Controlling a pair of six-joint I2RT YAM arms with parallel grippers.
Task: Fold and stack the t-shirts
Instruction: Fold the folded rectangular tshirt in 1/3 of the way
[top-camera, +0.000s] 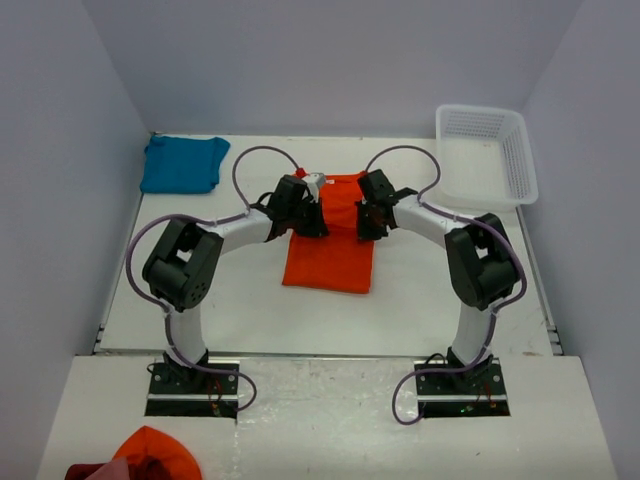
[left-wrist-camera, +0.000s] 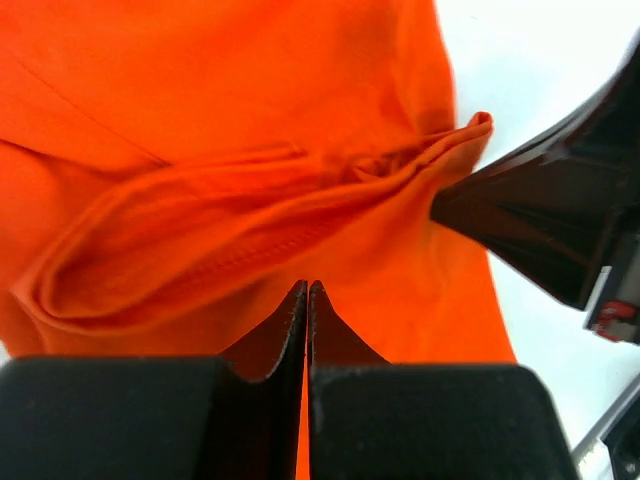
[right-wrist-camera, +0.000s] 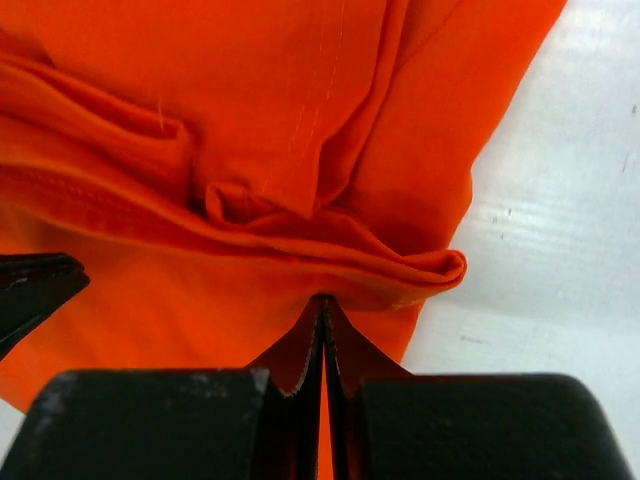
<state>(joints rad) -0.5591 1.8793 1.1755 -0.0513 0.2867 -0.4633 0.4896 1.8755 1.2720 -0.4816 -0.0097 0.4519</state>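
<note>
The orange t-shirt (top-camera: 330, 255) lies partly folded mid-table, its white neck label (top-camera: 315, 181) at the far end. My left gripper (top-camera: 312, 218) is shut over its middle and my right gripper (top-camera: 365, 218) on its right edge. In the left wrist view the gripper (left-wrist-camera: 307, 288) has its jaws pressed together on the orange cloth (left-wrist-camera: 200, 100) below a rolled fold. The right wrist view shows that gripper (right-wrist-camera: 322, 300) shut just below a fold of the shirt (right-wrist-camera: 250, 100). The teal-blue t-shirt (top-camera: 183, 163) lies folded at the far left corner, away from both arms.
A white plastic basket (top-camera: 515, 150) stands at the far right corner. Another orange cloth (top-camera: 150, 455) lies on the near ledge, left of the arm bases. Walls close in the table's left, far and right sides.
</note>
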